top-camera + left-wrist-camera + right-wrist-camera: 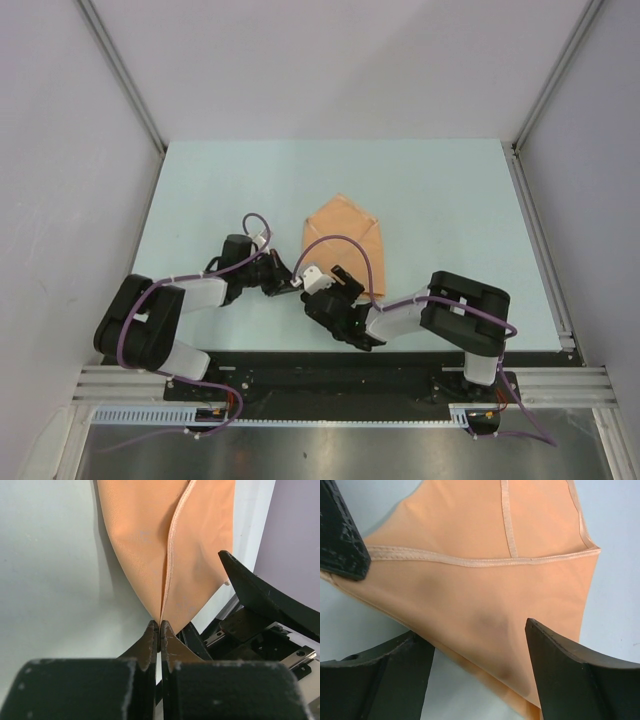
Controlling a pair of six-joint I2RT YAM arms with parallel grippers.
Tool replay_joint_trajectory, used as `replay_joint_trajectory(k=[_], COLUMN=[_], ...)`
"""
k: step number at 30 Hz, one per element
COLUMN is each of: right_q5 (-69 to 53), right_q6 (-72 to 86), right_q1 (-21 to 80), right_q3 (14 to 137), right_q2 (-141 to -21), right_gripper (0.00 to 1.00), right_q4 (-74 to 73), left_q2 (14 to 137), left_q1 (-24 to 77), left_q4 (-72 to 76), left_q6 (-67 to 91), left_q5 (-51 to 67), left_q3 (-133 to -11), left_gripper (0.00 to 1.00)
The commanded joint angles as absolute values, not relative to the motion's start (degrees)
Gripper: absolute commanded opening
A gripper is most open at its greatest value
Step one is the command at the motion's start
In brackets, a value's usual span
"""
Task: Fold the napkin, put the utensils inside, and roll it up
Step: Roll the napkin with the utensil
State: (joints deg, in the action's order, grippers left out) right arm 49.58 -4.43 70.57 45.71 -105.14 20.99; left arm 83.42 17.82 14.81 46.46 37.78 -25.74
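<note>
The peach-tan napkin [340, 232] lies folded on the table, with hemmed flaps meeting in a seam and a pointed near corner. My left gripper [293, 285] is shut, and its tips [159, 628] pinch the napkin's [165, 545] near corner a little above the table. My right gripper [338, 288] is open over the napkin's near edge. In the right wrist view the jaws [472, 630] straddle the cloth [485, 595] without touching it. The fork is hidden; a soft bulge shows under the cloth between the right jaws.
The pale blue table [210, 190] has grey walls on three sides and a metal rail [545, 250] along its right edge. The right gripper's finger [250, 590] stands close to the left gripper. The left gripper's finger [340, 535] shows in the right wrist view.
</note>
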Motion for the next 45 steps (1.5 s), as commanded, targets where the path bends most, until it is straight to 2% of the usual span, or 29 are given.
replay_joint_trajectory(k=[1, 5, 8, 9, 11, 12, 16, 17, 19, 20, 23, 26, 33, 36, 45], right_q5=[51.9, 52.1, 51.8, 51.8, 51.3, 51.2, 47.4, 46.4, 42.3, 41.0, 34.9, 26.5, 5.9, -2.2, -26.3], right_q6=[-2.4, -3.2, -4.0, -4.4, -5.3, -5.6, -9.3, -10.0, -11.2, -11.2, -10.3, -7.7, -4.9, -4.2, -2.5], right_q1=[71.2, 72.0, 71.9, 71.9, 71.9, 71.9, 71.8, 71.8, 71.6, 71.4, 70.3, 67.9, 62.2, 59.7, 51.7], right_q3=[43.6, 42.3, 42.0, 42.0, 42.1, 42.0, 42.5, 42.7, 43.7, 45.2, 48.1, 50.9, 61.4, 63.7, 73.6], right_q2=[-104.2, -104.4, -104.8, -105.0, -105.2, -105.4, -105.6, -105.6, -105.4, -105.3, -103.9, -102.2, -103.4, -104.8, -112.9], right_gripper=[0.75, 0.67, 0.53, 0.44, 0.35, 0.26, 0.12, 0.07, 0.05, 0.0, 0.0, 0.0, 0.0, 0.0, 0.0], right_q4=[16.3, 17.4, 18.1, 18.5, 19.1, 19.6, 20.2, 19.7, 17.8, 14.6, 7.7, 0.2, -14.5, -17.5, -25.9], left_q2=[82.2, 81.7, 81.7, 81.7, 81.8, 81.8, 81.9, 81.8, 81.6, 81.0, 78.9, 76.2, 65.2, 60.0, 51.7], left_q1=[17.1, 16.5, 16.5, 16.5, 16.5, 16.5, 16.5, 16.5, 16.4, 16.4, 15.9, 15.2, 15.0, 15.0, 16.0], left_q4=[15.1, 15.0, 15.1, 15.0, 15.0, 15.0, 15.0, 15.0, 14.7, 14.7, 13.7, 12.0, 5.3, 3.1, 1.2], left_q6=[45.3, 45.3, 45.2, 45.2, 45.1, 45.1, 44.6, 44.5, 44.1, 44.0, 43.2, 42.2, 38.0, 37.1, 33.4], left_q5=[38.9, 38.8, 38.8, 38.8, 38.8, 38.8, 38.8, 38.8, 38.4, 37.7, 35.3, 32.2, 19.6, 14.9, 13.2], left_q3=[-27.4, -27.3, -27.3, -27.2, -27.2, -27.2, -27.2, -27.2, -27.3, -27.4, -27.2, -26.1, -22.8, -20.7, -16.3], left_gripper=[0.0, 0.0, 0.0, 0.0, 0.0, 0.0, 0.0, 0.02, 0.12, 0.26, 0.47, 0.55, 0.57, 0.63, 0.65])
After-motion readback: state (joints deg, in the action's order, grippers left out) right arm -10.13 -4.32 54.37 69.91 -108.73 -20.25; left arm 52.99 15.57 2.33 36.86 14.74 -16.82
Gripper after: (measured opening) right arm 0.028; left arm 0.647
